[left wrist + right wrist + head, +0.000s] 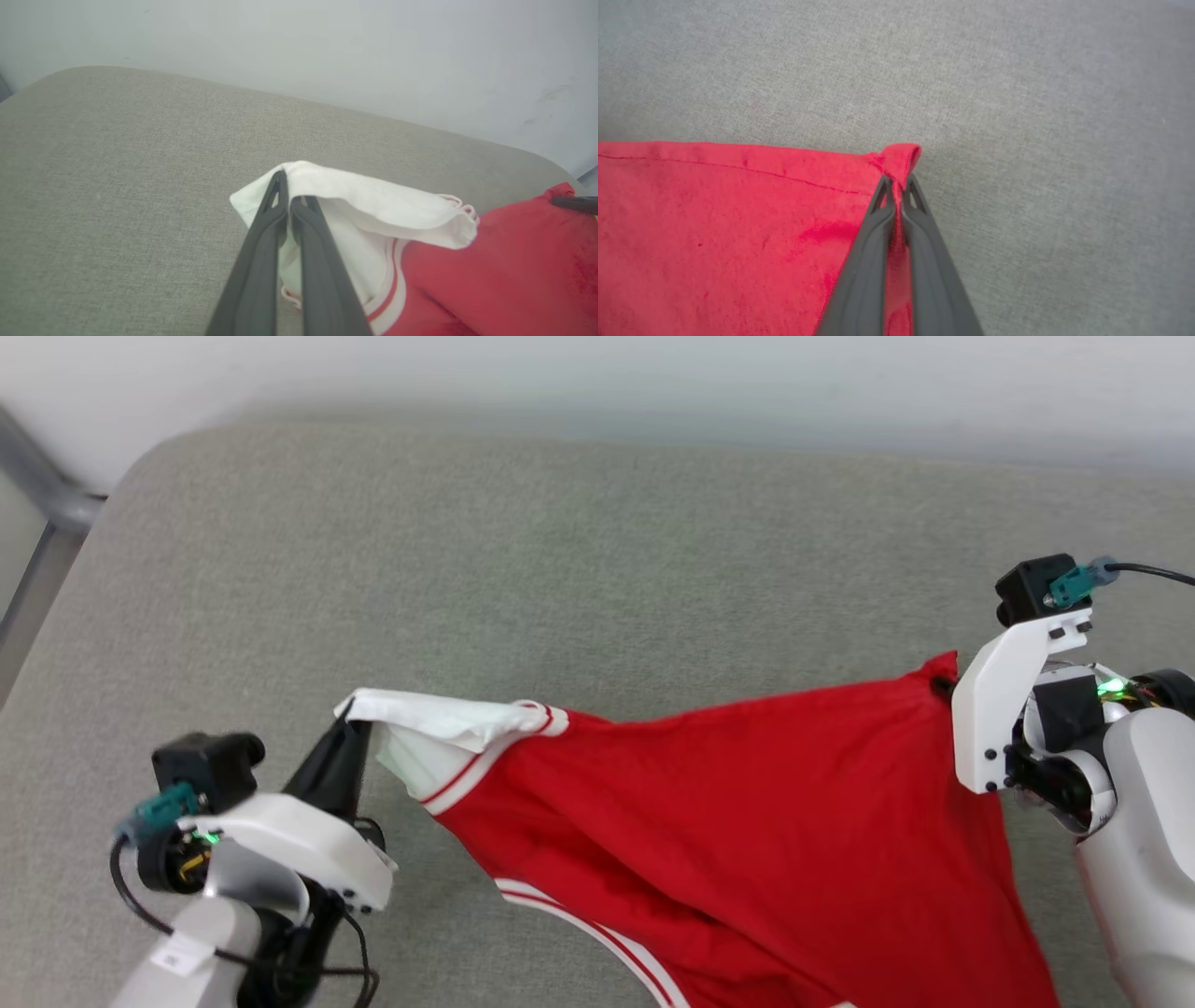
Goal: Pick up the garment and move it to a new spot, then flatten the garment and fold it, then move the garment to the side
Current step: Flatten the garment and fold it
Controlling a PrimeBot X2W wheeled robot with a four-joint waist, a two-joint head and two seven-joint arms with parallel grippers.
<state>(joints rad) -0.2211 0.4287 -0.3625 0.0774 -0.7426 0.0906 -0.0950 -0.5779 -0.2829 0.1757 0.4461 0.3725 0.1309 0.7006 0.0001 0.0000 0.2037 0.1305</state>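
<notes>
Item: red jersey T-shirt with white striped-trim sleeves [728, 803], spread over the grey upholstered cushion [560, 541]. We judge it soft, light and limp, best held at its edges. Our left gripper [289, 186] pinches the white sleeve; our right gripper [899, 184] pinches a red hem corner.

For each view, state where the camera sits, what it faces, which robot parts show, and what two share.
Head: looks down from the head at garment and grey cushion; left gripper and right gripper show.
Left wrist: along left gripper, shut on white sleeve.
Right wrist: along right gripper, shut on red corner.
All share the garment.
</notes>
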